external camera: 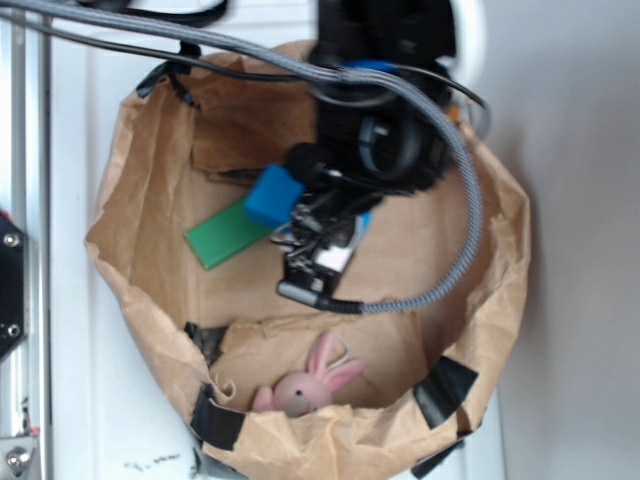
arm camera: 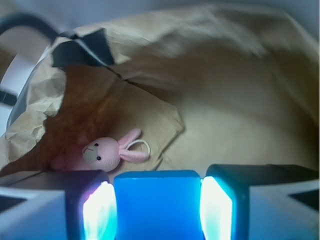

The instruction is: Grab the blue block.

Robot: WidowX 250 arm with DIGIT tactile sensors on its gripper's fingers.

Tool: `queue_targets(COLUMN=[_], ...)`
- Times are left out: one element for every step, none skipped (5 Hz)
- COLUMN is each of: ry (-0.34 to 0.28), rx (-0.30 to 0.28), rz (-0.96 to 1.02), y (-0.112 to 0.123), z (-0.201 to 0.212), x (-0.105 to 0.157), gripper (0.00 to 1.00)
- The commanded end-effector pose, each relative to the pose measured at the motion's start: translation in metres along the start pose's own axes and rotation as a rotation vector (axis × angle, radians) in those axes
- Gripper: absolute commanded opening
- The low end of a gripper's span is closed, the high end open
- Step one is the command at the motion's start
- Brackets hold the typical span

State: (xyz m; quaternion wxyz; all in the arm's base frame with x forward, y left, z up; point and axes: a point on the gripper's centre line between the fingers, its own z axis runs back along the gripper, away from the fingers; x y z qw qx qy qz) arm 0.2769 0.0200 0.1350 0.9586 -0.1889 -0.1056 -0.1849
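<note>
Brown paper bag [external camera: 150, 250] sits wide open on the white desk [external camera: 90, 420], and the robot's hand [arm camera: 158, 210] is down inside it, squeezing the blue block [arm camera: 157, 205] tight between its two fingers [arm camera: 97, 212]. The grab looks done, so next it should lift straight up, away from the green block [external camera: 222, 236] and the pink bunny [arm camera: 107, 152].

Brown paper bag [external camera: 150, 200] rolled open, sitting on white surface [external camera: 90, 400]. On bag floor: green block [external camera: 222, 237] at left, pink bunny toy [external camera: 305, 385] near front wall, partly hidden.
</note>
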Motion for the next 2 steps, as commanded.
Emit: queue_targets(ry=[-0.028,-0.028], rx=[-0.051,-0.051], rz=[0.046,0.046], y=[0.0008,0.0008], z=[0.0264,0.0264], x=[-0.0077,-0.0077], gripper=[0.0,1.0])
